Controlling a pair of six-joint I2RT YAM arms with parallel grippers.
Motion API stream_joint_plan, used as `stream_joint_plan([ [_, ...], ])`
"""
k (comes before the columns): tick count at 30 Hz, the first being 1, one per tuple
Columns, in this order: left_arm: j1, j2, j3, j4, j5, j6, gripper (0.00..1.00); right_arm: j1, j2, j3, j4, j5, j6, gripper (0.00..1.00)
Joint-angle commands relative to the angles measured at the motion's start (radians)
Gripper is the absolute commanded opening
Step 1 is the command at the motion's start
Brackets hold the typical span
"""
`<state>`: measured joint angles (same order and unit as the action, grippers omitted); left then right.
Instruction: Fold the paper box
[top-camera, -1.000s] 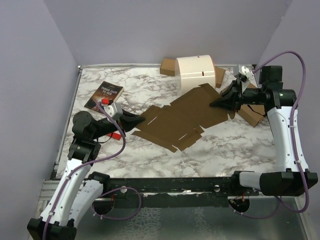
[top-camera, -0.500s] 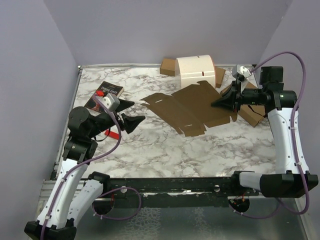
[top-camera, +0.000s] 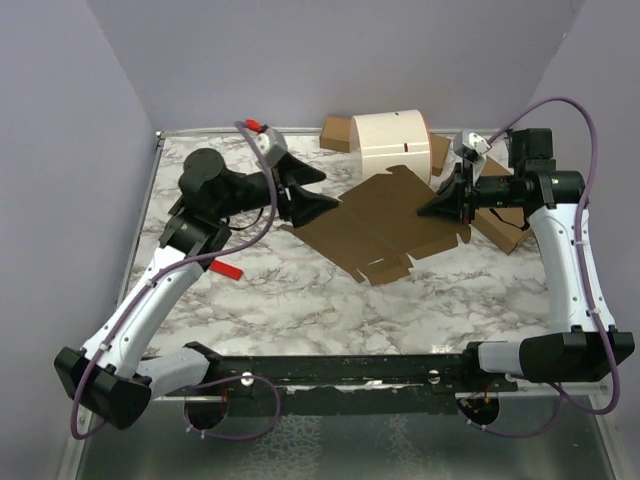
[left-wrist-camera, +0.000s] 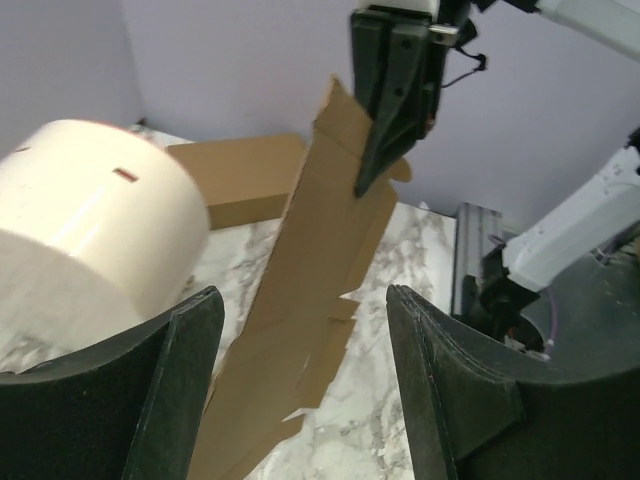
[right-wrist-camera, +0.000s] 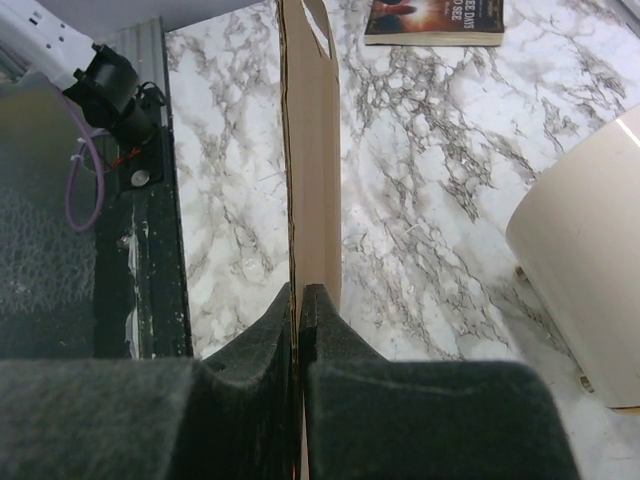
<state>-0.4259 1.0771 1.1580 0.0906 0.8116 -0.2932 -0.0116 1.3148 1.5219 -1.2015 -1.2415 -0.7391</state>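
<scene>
Held unfolded above the back half of the worktop, a little right of centre, the paper box (top-camera: 380, 228) was a flat brown sheet with its flaps and tabs spread out. The right gripper (top-camera: 425, 210) was clamped on the sheet's right-hand edge. The left gripper (top-camera: 328, 189) stood wide apart at the sheet's left end, with the cardboard untouched between its fingers.

The overhead view gave the whole outline of the sheet and both arms, but the left arm covered the back-left part of the worktop. The right wrist view filled that in: a book (right-wrist-camera: 435, 22) lay there near the left edge, well apart from the sheet. That view also showed the cardboard edge-on as a thin strip running away from the pinched pads, which met with only the sheet's thickness between them. The left wrist view looked along the sheet from the other end, with the sheet lying between its two black fingers (left-wrist-camera: 175, 390) and touching neither, and the right gripper's tips biting its far edge.

A white roll (top-camera: 392, 142) sat at the back edge, near the sheet's back flap. A thicker brown carton (top-camera: 337, 132) lay beside it, and a loose cardboard piece (top-camera: 503, 231) rested by the right edge. A small red part (top-camera: 228, 270) lay near the left edge.

The worktop (top-camera: 330, 310) was white marble-patterned with grey veins, walled in lavender, with a black rail (top-camera: 340, 370) along its near edge.
</scene>
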Motion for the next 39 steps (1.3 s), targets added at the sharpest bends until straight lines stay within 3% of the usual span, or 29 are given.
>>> stream_joint_plan([
  [1,-0.129,0.096,0.172,-0.154,-0.045,0.147,0.69,0.023,0.006,0.034,-0.036,-0.001,-0.037,0.01],
  [9,-0.247,0.3,0.378,-0.371,-0.087,0.329,0.65,0.044,0.007,0.041,-0.044,-0.013,-0.056,0.01],
  [17,-0.271,0.368,0.414,-0.39,-0.004,0.377,0.29,0.045,0.007,0.052,-0.065,-0.018,-0.08,0.01],
  [20,-0.273,0.372,0.41,-0.373,-0.002,0.378,0.08,0.045,0.004,0.053,-0.069,-0.033,-0.082,0.02],
  [22,-0.274,0.374,0.407,-0.368,-0.001,0.38,0.0,0.045,0.0,0.051,-0.069,-0.042,-0.082,0.02],
  [25,-0.273,0.368,0.394,-0.366,0.012,0.387,0.0,0.045,-0.007,0.043,-0.066,-0.045,-0.081,0.04],
  [28,-0.271,0.343,0.371,-0.352,0.011,0.388,0.0,0.045,-0.017,0.025,-0.058,-0.057,-0.071,0.26],
  [31,-0.266,0.316,0.35,-0.34,-0.005,0.39,0.0,0.045,-0.027,-0.001,-0.026,-0.077,-0.03,0.4],
  [39,-0.192,0.255,0.292,-0.3,0.043,0.358,0.0,0.041,-0.079,-0.084,0.068,-0.049,0.035,0.5],
])
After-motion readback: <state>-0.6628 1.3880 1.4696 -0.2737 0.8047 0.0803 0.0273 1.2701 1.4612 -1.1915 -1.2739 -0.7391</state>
